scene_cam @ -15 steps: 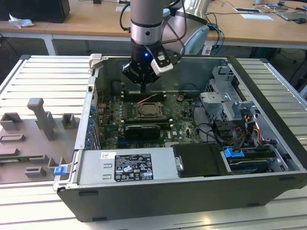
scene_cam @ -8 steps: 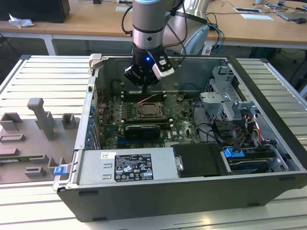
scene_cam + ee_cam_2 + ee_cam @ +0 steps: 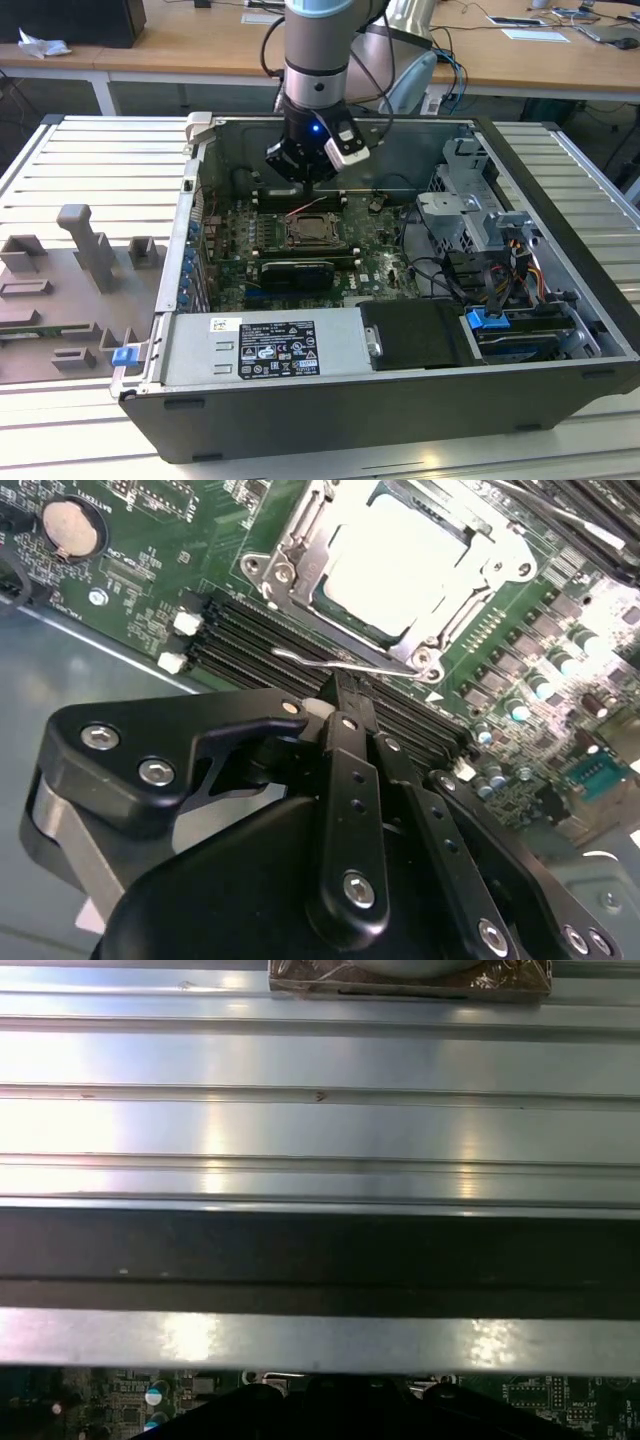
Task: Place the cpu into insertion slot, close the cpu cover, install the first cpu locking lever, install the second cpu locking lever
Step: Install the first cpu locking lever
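Black end effector fills the lower half of the second wrist view, fingers pressed together, tips touching a thin silver locking lever along the near edge of the insertion slot. Cpu sits seated centre-top of frame, cpu cover appears down around it. Judgement: a lever step is under way; press steadily along the wire, avoid sliding onto the black memory slots just beside. Exterior view: arm hangs over the motherboard mid-frame.

You have a ribbed grey tabletop up front; wooden desks with scattered papers stand behind.
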You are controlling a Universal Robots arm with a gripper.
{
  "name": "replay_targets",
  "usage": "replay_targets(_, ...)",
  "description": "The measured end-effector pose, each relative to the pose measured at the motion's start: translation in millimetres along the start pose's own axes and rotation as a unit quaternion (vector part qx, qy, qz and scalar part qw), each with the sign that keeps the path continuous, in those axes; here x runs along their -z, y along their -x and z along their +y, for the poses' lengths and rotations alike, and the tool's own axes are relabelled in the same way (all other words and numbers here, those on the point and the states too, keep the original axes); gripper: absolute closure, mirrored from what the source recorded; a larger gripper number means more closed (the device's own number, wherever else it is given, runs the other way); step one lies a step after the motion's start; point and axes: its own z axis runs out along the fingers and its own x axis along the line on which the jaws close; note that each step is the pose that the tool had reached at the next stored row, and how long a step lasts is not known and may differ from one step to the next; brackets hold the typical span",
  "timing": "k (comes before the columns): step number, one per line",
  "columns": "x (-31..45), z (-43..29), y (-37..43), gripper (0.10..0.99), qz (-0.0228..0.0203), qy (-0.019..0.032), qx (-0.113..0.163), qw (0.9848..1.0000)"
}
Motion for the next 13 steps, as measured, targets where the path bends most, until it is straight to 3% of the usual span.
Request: replay_targets(13,-10.9,-0.9,10.9,0.980,0.0000,0.0000,0.000,1.0000)
